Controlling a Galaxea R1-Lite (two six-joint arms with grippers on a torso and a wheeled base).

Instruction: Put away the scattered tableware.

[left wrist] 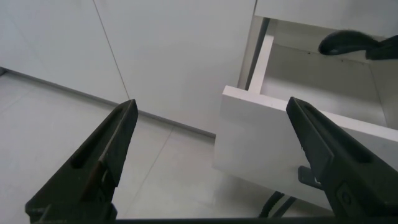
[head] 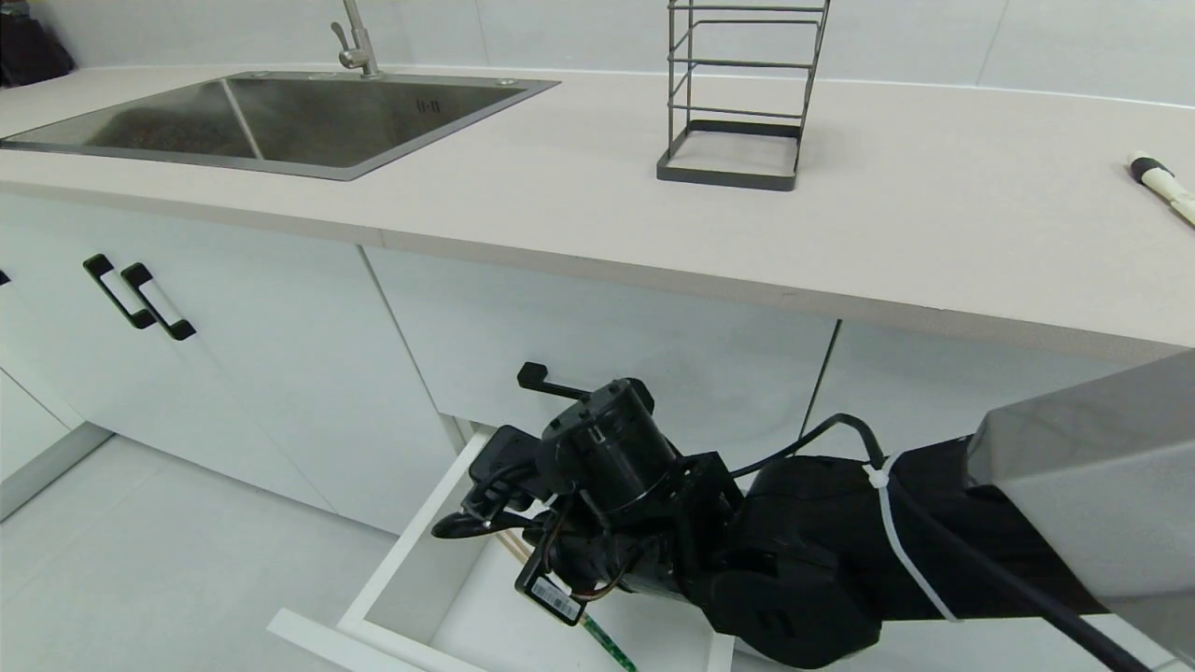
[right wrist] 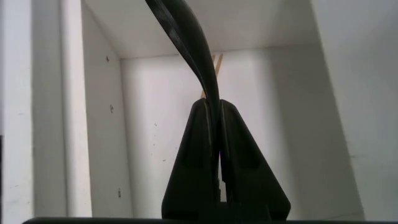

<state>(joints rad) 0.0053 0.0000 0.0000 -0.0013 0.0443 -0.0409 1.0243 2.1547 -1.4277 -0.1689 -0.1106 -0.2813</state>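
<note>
One black spoon [head: 459, 527] gripped above the open drawer [head: 411, 551].
Left pincer [left wrist: 211, 102] spread apart over the floor just beside the drawer front; right pincer [right wrist: 219, 112] clamped tight on the spoon's handle, wooden chopsticks [right wrist: 216, 62] in the drawer beneath; far right on the table [head: 934, 215], a pale-handled utensil [head: 1167, 187].

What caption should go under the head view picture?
The right tool holds a black spoon over the open white drawer.
</note>
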